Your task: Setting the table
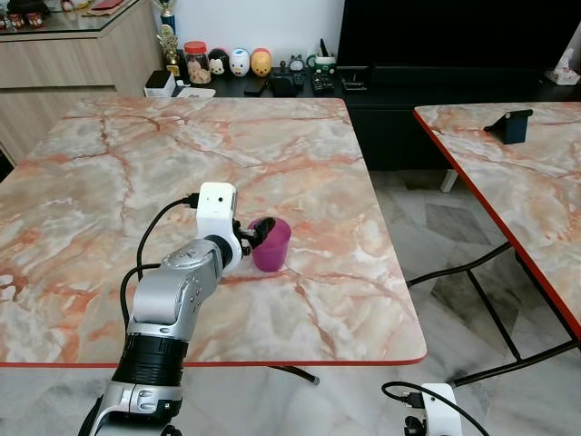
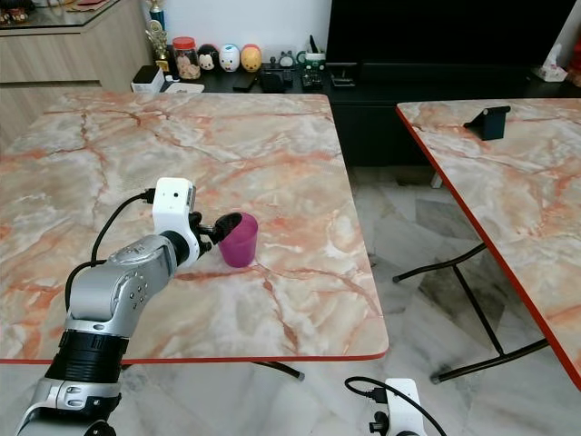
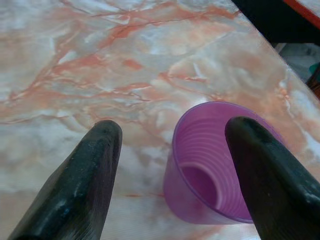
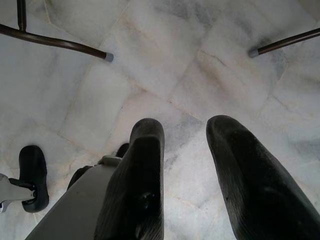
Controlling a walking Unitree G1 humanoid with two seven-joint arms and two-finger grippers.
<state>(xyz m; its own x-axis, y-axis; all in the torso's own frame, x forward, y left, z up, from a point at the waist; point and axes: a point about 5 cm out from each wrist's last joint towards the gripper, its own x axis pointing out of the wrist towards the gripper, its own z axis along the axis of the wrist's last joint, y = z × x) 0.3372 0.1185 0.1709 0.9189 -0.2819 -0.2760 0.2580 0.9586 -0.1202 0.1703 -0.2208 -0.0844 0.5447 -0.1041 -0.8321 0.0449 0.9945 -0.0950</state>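
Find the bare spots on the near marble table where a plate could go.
Nearly all the table is bare: the far half and everything left of the arm. Only the purple cup with the left tool crowds the near right part.

so there's a purple cup (image 1: 271, 243) standing upright on the marble-look table (image 1: 118, 182) near its front right part, and the left gripper (image 1: 253, 235) is right up against the cup's rim on its left side, can't really tell how wide the fingers are. A second table (image 1: 508, 182) with the same top sits off to the right with a dark phone stand (image 1: 510, 124) on it, and there's a low black cabinet (image 1: 390, 91) at the back with little figurines (image 1: 238, 62) and a jar (image 1: 196, 62) lined up on it
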